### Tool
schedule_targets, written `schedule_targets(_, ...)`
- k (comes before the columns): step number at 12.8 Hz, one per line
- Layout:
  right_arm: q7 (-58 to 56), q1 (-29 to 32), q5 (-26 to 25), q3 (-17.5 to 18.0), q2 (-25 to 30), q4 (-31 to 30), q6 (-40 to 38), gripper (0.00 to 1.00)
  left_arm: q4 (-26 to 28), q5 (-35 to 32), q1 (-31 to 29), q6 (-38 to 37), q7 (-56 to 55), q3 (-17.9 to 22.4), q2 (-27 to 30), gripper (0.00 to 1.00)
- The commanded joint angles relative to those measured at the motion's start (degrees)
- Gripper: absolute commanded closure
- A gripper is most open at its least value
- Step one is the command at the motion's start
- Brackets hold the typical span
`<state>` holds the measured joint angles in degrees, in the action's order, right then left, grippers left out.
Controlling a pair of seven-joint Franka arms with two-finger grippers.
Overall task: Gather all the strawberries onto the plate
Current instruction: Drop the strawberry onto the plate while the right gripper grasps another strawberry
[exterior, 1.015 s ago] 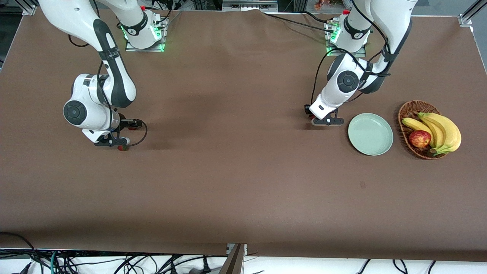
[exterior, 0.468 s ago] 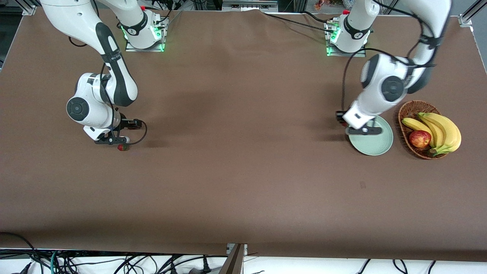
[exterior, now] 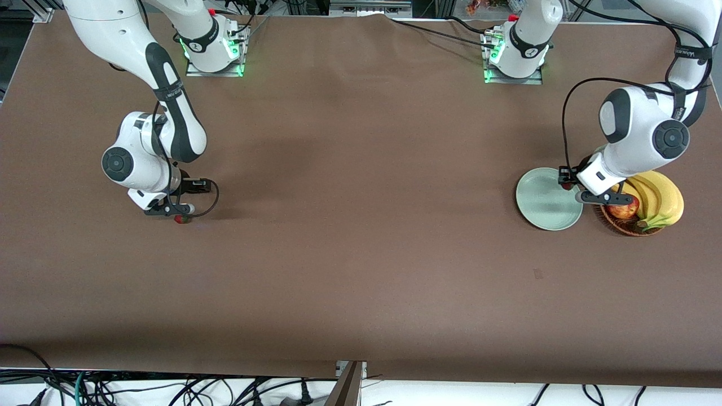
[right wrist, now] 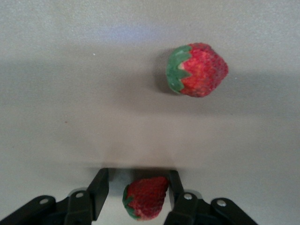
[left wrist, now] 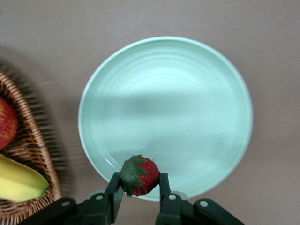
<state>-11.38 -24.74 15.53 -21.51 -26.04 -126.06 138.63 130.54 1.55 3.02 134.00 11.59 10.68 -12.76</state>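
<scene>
My left gripper (left wrist: 139, 182) is shut on a red strawberry (left wrist: 142, 175) with a green top and hangs over the rim of the pale green plate (left wrist: 164, 108) on the basket's side. The front view shows this gripper (exterior: 589, 197) between the plate (exterior: 541, 200) and the basket. My right gripper (right wrist: 138, 176) is low over the table with its jaws on either side of a second strawberry (right wrist: 146, 197). One finger touches that berry and a gap shows at the other. A third strawberry (right wrist: 198, 70) lies on the cloth close by. In the front view a berry (exterior: 181, 219) shows at the right gripper (exterior: 174, 213).
A wicker basket (exterior: 617, 225) with bananas (exterior: 663, 197) and a red apple (exterior: 623, 210) stands beside the plate at the left arm's end. The wrist view shows the basket (left wrist: 28, 150) close to the held berry. Brown cloth covers the table.
The left arm has carried its strawberry across the table to the plate's basket-side rim. The right gripper has stayed over its berry and its jaws have narrowed.
</scene>
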Motion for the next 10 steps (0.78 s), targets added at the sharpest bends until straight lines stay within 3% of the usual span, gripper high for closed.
schedule_targets(1, -1.7, 0.4, 1.5, 0.4, 0.6, -0.7, 0.5, 0.61, -0.3, 1.9, 0.3, 5.5, 1.6, 0.2, -5.3, 0.77)
schedule_targets(4, -1.4, 0.3, 1.5, 0.5, 1.1, -0.4, -0.1, 0.77, -0.3, 1.8, 0.3, 6.5, 1.8, 0.6, -6.5, 0.76)
schedule_targets(5, -1.1, 0.3, 1.6, 0.7, 1.2, -0.2, -0.3, 0.77, -0.4, 1.6, 0.3, 6.5, 2.6, 0.6, -6.6, 0.58)
schedule_targets(6, -0.9, 0.0, 1.7, 0.9, 1.3, 0.5, -0.5, 0.77, -0.5, 1.6, 0.3, 6.5, 4.7, 1.1, -6.7, 0.01)
schedule_targets(10, 6.8, -3.7, 3.4, 3.0, 0.3, 10.2, -5.5, 0.77, -1.3, 1.8, 0.3, 5.3, 7.3, 2.8, -4.6, 0.0)
